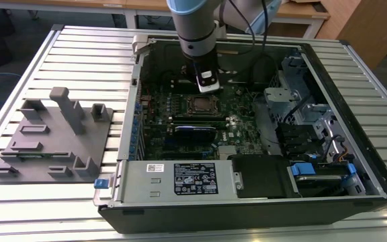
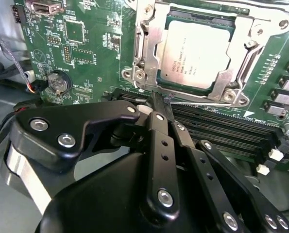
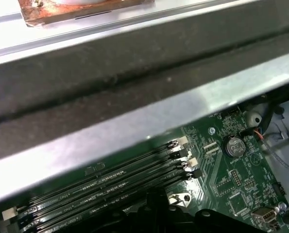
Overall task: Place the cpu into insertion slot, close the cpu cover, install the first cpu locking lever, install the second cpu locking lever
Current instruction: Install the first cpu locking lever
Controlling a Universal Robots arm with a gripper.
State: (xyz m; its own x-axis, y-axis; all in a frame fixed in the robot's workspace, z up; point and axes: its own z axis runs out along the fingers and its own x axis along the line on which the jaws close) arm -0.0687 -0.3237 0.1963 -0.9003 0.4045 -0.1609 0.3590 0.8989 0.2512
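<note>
The cpu [image 2: 197,53], a dull silver square, lies in the insertion slot [image 1: 202,105] on the green board. The cpu cover [image 2: 148,46], a shiny metal frame, lies flat around it. A thin silver locking lever [image 2: 207,105] runs along the socket's edge, and one end of it sits at my fingertips. My gripper [image 2: 159,99] has its black fingers [image 2: 156,131] pressed together, and they do not pinch the lever. In the exterior view the gripper [image 1: 208,88] hangs just behind the socket, inside the open computer case.
Long black memory slots [image 2: 222,131] lie right beside the fingertips, and a coin battery [image 2: 57,82] sits on the board. The case wall [image 3: 134,82] stands close by. A power supply [image 1: 180,179], a drive cage [image 1: 308,126] and a grey fixture plate [image 1: 52,136] are also there.
</note>
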